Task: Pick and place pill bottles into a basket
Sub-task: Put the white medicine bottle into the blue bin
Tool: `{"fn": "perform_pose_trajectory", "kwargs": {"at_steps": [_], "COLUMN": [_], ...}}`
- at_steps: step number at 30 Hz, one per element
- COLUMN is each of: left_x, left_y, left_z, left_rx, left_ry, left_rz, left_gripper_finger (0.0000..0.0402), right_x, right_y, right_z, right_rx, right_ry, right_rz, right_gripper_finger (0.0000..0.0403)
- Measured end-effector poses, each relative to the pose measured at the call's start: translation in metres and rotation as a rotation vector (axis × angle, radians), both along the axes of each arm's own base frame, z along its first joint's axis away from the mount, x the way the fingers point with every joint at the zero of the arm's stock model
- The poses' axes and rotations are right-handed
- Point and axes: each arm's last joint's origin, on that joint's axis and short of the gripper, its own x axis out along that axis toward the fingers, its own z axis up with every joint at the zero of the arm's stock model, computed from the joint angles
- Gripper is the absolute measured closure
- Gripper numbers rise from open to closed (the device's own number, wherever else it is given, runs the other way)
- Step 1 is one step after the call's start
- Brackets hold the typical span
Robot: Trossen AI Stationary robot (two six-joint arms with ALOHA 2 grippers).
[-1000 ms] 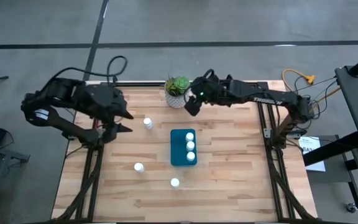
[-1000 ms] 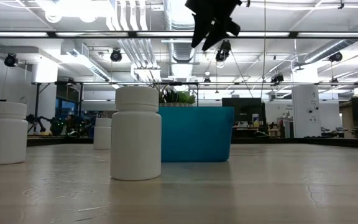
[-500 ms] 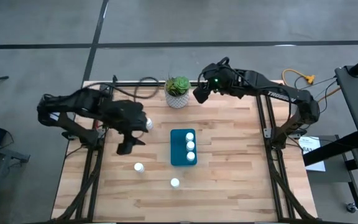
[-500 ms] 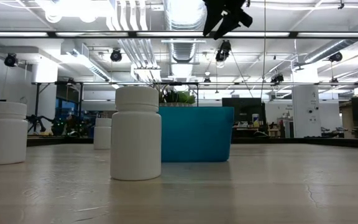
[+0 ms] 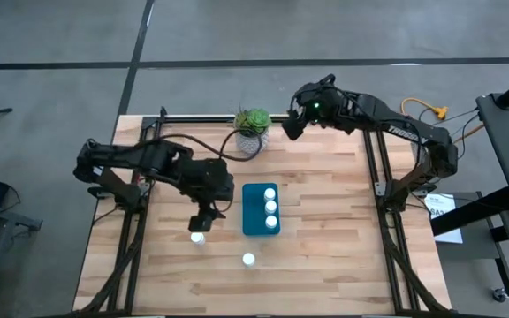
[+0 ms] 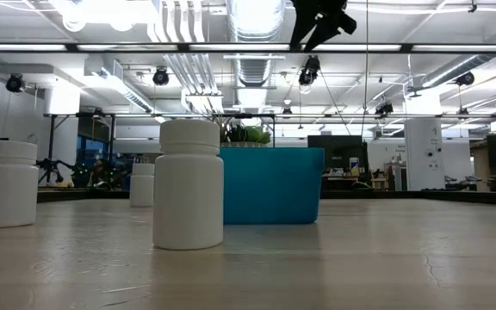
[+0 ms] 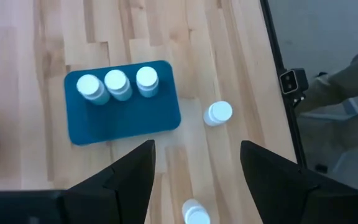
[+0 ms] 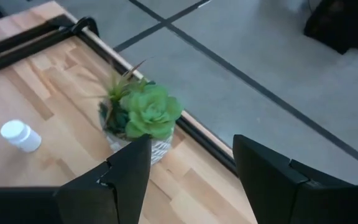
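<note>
High view: left gripper point(image 5: 203, 217) spread above bottle point(image 5: 198, 238); lower straight, straddle cap, pinch, carry to basket point(image 5: 248, 223). Right gripper point(image 5: 288, 129) spread, drawing back.

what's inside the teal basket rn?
Three pill bottles stand in a row at one end of the basket; the other half is bare. In the high view, the same three. Nothing there is covered.

1. My wooden table point(image 5: 325, 230) carries a teal basket point(image 5: 260, 210) at its centre.
2. Loose pill bottles point(image 5: 248, 260) at six and eight o'clock.
3. Potted plant point(image 5: 252, 130) at twelve.
</note>
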Motion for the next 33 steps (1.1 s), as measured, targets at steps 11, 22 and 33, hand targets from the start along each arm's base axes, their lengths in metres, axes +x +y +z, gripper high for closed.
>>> {"fn": "perform_pose_trajectory", "kwargs": {"at_steps": [11, 22, 33], "left_x": [0.029, 0.054, 0.076], "left_y": [-0.025, -0.049, -0.064], "left_z": [-0.025, -0.058, -0.084], "left_rx": [0.028, 0.108, 0.156], "left_ry": [0.059, 0.125, 0.135], "left_rz": [-0.028, -0.179, -0.272], "left_gripper_finger": [0.0183, 0.0183, 0.0183], "right_x": [-0.029, -0.035, -0.034], "right_y": [-0.012, -0.011, -0.011], "right_z": [0.020, 0.018, 0.011], "right_rx": [-0.049, -0.026, 0.013], "right_ry": [-0.019, 0.016, 0.028], "right_rz": [0.006, 0.019, 0.024], "right_gripper_finger": [0.0183, 0.0184, 0.0184]}}
